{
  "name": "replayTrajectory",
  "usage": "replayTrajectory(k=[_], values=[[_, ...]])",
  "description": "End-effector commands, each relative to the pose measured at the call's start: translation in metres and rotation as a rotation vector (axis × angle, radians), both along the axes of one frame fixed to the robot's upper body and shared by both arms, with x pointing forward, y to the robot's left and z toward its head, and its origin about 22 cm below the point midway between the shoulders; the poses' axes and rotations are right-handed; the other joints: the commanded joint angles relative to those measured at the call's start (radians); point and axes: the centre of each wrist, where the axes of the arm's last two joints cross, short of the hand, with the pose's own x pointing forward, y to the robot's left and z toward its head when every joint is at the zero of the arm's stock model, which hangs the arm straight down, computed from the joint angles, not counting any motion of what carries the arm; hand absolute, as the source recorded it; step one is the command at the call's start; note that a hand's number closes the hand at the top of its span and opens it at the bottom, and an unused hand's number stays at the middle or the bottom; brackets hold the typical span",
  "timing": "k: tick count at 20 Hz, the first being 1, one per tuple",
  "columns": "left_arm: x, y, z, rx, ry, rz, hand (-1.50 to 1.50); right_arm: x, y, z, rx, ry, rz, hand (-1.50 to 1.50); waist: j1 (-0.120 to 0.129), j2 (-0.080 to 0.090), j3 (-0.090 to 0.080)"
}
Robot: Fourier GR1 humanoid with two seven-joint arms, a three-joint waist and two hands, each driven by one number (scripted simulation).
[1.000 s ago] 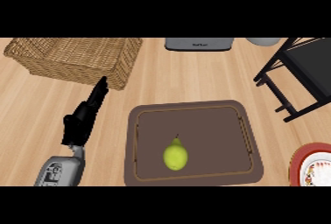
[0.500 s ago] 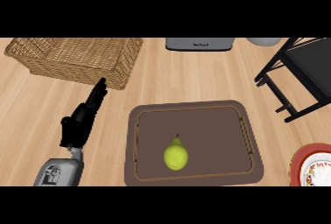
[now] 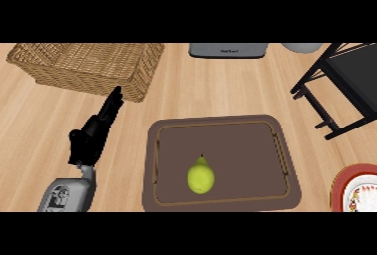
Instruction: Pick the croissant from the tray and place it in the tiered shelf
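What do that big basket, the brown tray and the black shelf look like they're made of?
The basket looks like woven wicker: tan, criss-crossed strands. The tray seems to be matte dark brown plastic or wood; which one is unclear. The shelf looks like black-painted metal, with thin straight bars.

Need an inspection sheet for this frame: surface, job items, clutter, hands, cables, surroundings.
Surface: wooden counter, bare between items.
Job's things: brown tray at centre holds a yellow-green pear-like fruit; no croissant seen. Black tiered shelf at upper right, nothing seen on it.
Clutter: wicker basket at upper left; red-rimmed plate at right edge, partly cut off.
Hands: left hand left of the tray, fingers straight, holding nothing; right hand not in view.
Cables: nothing seen.
Surroundings: grey appliance and a grey rounded object at the far edge, both cut off.
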Motion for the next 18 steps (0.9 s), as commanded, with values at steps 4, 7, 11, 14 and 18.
replayTrajectory(k=[4, 7, 11, 14, 18], values=[[0.008, -0.007, 0.003, 0.002, 0.015, -0.005, 0.00, 0.048, 0.011, -0.014, -0.029, -0.081, 0.045, 1.50, 0.001, 0.001, 0.000], [0.003, -0.004, -0.014, -0.004, -0.003, -0.011, 0.00, 0.068, 0.001, -0.023, 0.026, -0.066, 0.001, 1.50, 0.005, 0.003, 0.000], [0.001, -0.002, 0.001, -0.005, 0.008, -0.021, 0.00, 0.068, -0.017, -0.037, 0.279, -0.123, 0.152, 1.50, 0.002, 0.001, 0.001], [-0.004, -0.007, -0.003, 0.011, -0.001, -0.006, 0.00, 0.083, -0.025, -0.045, 0.269, -0.109, 0.151, 1.50, 0.001, 0.000, 0.000], [-0.002, -0.004, -0.010, -0.018, 0.020, 0.006, 0.00, 0.081, -0.035, -0.050, 0.269, -0.114, 0.152, 1.50, -0.008, -0.001, 0.000]])
